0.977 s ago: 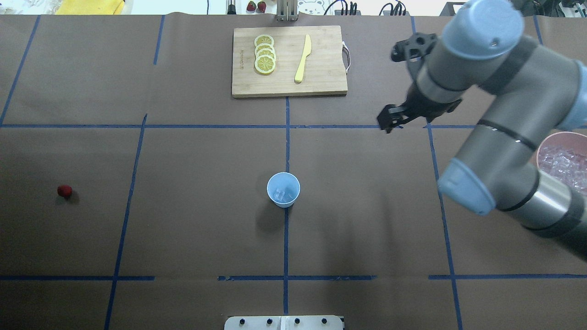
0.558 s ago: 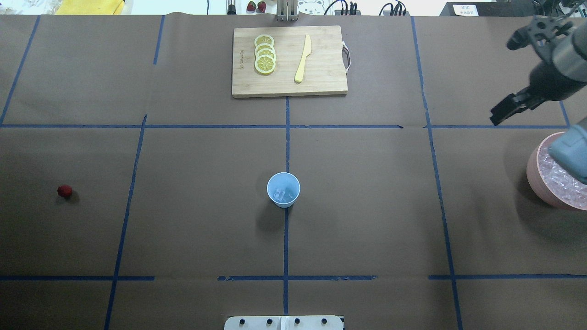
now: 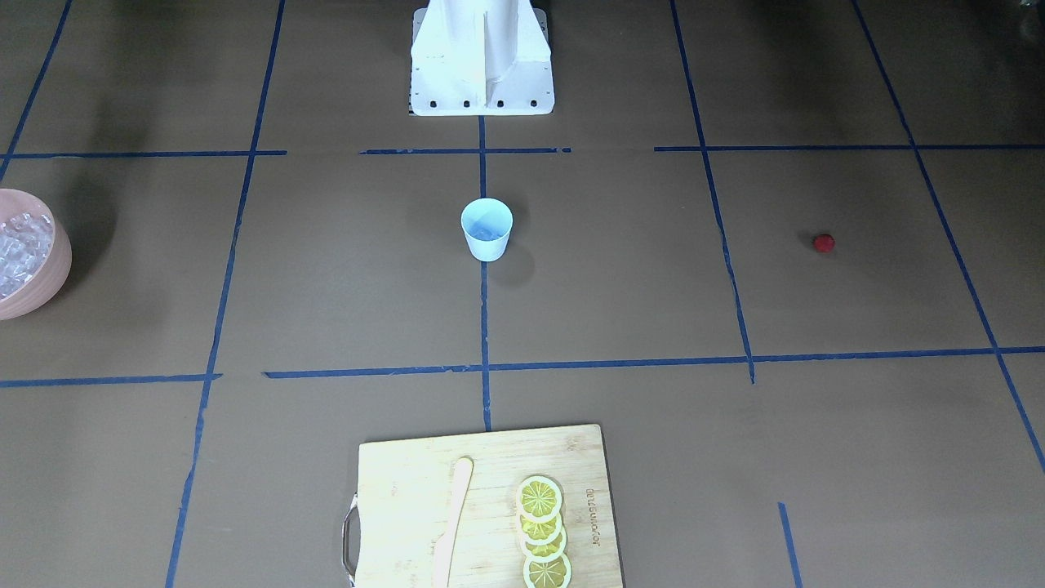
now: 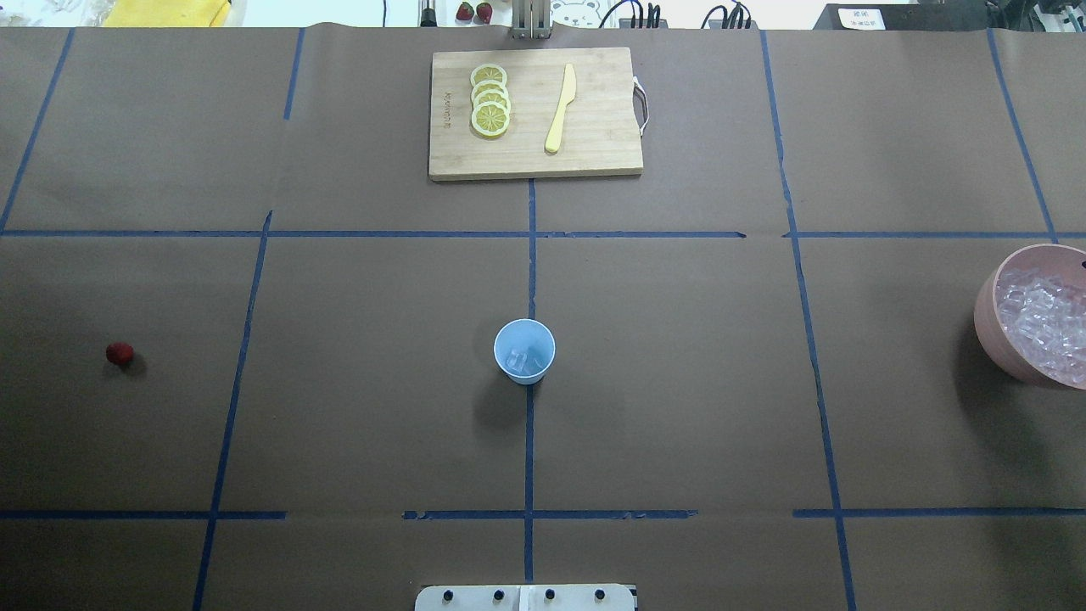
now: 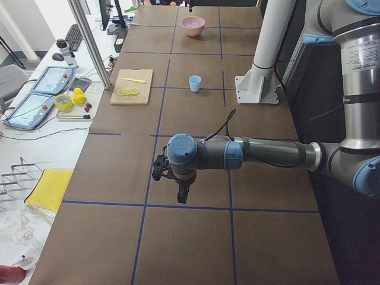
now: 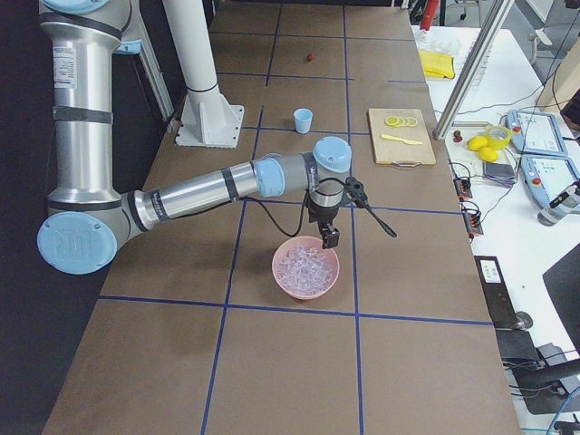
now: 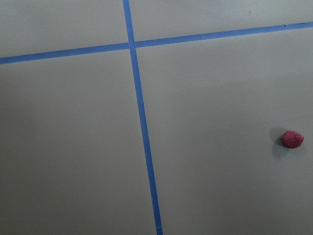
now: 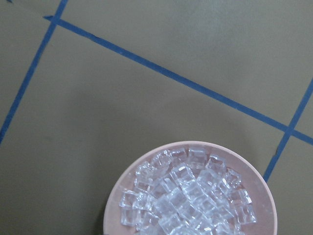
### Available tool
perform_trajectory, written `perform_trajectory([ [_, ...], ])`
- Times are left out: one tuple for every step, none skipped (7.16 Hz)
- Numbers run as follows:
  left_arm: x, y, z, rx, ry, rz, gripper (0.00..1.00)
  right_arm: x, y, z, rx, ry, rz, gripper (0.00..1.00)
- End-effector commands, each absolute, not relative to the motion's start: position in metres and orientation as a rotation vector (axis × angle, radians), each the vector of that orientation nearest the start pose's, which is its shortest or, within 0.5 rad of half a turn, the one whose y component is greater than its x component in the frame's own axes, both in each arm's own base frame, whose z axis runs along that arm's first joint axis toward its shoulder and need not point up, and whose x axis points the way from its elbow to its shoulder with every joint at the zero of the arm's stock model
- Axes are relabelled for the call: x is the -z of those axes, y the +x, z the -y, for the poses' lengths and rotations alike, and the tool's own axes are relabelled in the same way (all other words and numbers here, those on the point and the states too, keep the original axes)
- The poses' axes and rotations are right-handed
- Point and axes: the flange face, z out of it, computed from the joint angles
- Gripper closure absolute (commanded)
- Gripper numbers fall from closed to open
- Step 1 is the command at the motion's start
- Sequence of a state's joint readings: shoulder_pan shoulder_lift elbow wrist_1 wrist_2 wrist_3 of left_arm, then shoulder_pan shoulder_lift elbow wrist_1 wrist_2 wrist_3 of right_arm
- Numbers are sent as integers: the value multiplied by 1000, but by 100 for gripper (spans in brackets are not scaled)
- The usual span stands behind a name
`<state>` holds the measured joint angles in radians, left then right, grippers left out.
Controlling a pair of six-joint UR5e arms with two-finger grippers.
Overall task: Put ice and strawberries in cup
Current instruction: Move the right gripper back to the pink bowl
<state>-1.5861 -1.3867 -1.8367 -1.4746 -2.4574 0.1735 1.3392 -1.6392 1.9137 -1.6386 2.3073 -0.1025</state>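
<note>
**Overhead exterior: ice in the cup, berry out on the desk**

The desk [image 4: 679, 382] carries a cutting board [image 4: 594, 127] at its far edge and a pink bowl [image 4: 986, 327] heaped with ice [image 8: 188, 196]. The cup [image 4: 499, 344] stands at the centre with a little ice in its bottom. The strawberry [image 4: 120, 354] lies well apart from it, on the robot's left.

The berry looks like the harder catch. It is small and round, so a gripper closing off-centre could send it rolling. The light cup could tip if bumped during a drop.

The left gripper [image 5: 183, 193] hangs near the berry and the right gripper [image 6: 332, 237] over the bowl. Both show only in the side views, so I cannot tell whether either is apart or together. The bowl is cut off at the frame edge, and the ice in the cup is too faint to count.
</note>
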Motion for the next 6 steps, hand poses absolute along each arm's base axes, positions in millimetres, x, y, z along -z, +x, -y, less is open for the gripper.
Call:
perform_trajectory([
  [-611, -62, 411, -143, 75, -884, 0, -578, -45, 460, 307, 180, 764, 5],
  [-611, -62, 411, -143, 75, -884, 0, -586, -66, 450, 294, 181, 760, 5],
  [-611, -62, 411, -143, 74, -884, 0, -603, -76, 433, 305, 163, 722, 6],
  [-610, -62, 411, -143, 75, -884, 0, -607, -81, 425, 293, 163, 725, 7],
  [-609, -62, 412, -144, 76, -884, 0, -618, -86, 411, 298, 155, 716, 8],
  [-610, -62, 411, -144, 76, -884, 0, -625, -86, 404, 293, 138, 711, 10],
])
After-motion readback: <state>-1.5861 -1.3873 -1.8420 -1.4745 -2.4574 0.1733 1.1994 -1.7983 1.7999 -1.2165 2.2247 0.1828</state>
